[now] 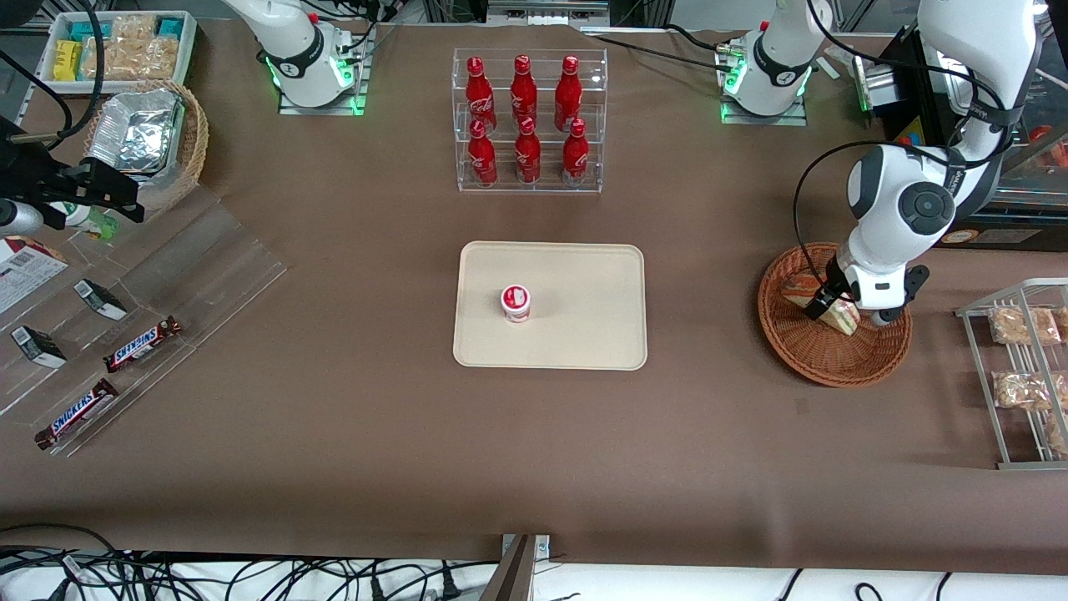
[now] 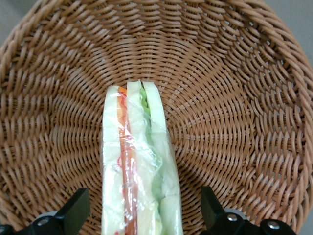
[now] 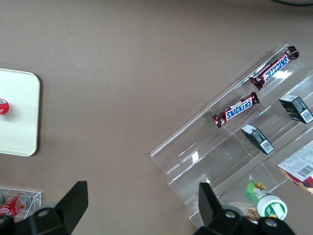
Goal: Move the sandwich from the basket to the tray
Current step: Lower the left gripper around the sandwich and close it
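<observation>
STEP: grasp | gripper (image 2: 142, 215) spread wide, straddling wrapped sandwich (image 2: 139, 166) in wicker basket (image 2: 234, 73) | METHOD: centre, close gently across bread faces | TARGET: tray (image 1: 584, 275)

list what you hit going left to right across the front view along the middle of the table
snickers bars → tray with a small cup on it → basket holding the sandwich, the hand open around it → wire rack of snack packets
</observation>
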### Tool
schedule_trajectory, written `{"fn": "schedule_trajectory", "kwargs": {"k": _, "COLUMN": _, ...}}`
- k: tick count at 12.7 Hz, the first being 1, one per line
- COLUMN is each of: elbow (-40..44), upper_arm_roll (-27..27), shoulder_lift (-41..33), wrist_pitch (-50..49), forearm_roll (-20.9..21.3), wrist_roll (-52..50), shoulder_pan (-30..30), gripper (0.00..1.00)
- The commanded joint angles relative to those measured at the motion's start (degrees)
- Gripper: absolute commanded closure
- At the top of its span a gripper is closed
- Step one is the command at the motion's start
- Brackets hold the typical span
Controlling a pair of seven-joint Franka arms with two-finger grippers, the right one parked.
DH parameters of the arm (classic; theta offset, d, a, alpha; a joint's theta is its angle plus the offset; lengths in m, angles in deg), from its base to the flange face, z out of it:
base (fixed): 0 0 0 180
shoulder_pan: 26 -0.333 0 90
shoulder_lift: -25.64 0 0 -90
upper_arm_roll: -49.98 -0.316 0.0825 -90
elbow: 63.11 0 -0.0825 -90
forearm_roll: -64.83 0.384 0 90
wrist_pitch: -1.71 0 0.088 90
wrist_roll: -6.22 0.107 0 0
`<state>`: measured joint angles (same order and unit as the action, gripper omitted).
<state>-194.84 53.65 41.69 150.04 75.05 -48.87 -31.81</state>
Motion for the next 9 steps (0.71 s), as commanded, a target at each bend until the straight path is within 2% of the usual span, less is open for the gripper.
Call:
{"fn": "schedule_trajectory", "kwargs": {"k": 1, "elbow": -0.6, "upper_arm_roll": -0.1, "shoulder_lift": 0.0, "wrist_pitch": 1.3, "forearm_roll": 1.8, "wrist_roll": -1.4, "shoulder_pan": -1.0, "gripper": 0.36}}
{"fn": "schedule_trajectory", "kwargs": {"k": 2, "elbow": -0.6, "upper_arm_roll": -0.1, "shoulder_lift": 0.0, "wrist_pitch": 1.3, "forearm_roll": 1.7, "wrist_roll": -1.4, "shoulder_pan": -1.0, "gripper": 0.79}}
{"fn": "schedule_trajectory", "kwargs": {"k": 3, "elbow": -0.6, "upper_arm_roll": -0.1, "shoulder_lift": 0.0, "wrist_pitch": 1.3, "forearm_roll": 1.7, "wrist_roll": -1.4, "shoulder_pan": -1.0, "gripper": 1.00}}
{"fn": "schedule_trajectory", "kwargs": {"k": 9, "elbow": 0.2, "upper_arm_roll": 0.4, "shoulder_lift": -4.5, "wrist_pitch": -5.3, "forearm_roll": 1.7, "wrist_roll": 5.2, "shoulder_pan": -2.0, "gripper": 1.00}}
